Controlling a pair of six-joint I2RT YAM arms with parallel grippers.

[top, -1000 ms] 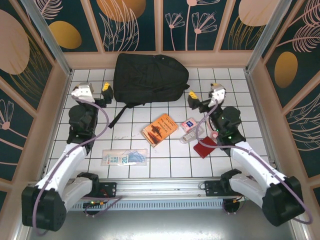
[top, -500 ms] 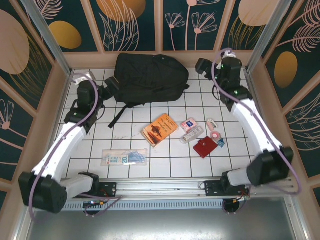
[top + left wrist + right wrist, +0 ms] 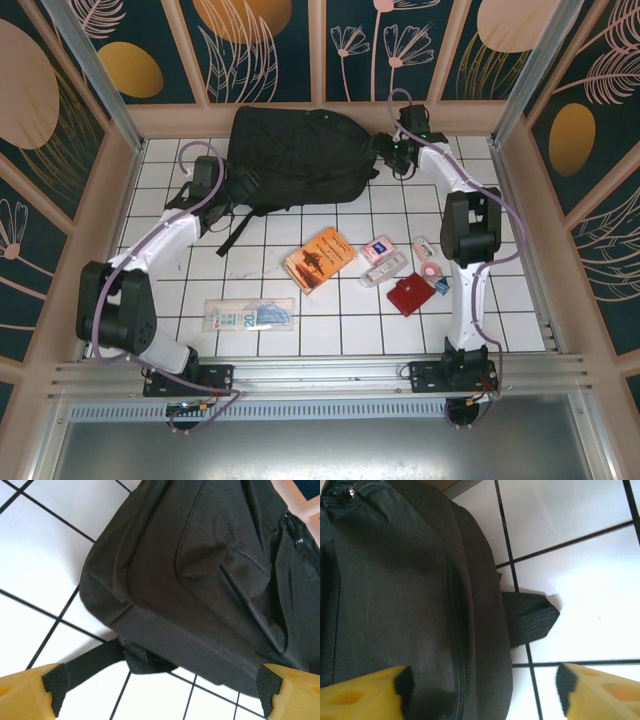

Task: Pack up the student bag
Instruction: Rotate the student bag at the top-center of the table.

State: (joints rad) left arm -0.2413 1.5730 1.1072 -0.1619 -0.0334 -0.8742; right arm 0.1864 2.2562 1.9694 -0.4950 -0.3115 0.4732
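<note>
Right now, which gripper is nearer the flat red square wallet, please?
Right. The right gripper is at the black backpack beyond the red wallet; the left gripper is farther left.

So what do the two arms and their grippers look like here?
The left arm and right arm have white links, black joint housings and a lilac cable running along each. The left gripper and right gripper carry yellow fingers with black pads.
</note>
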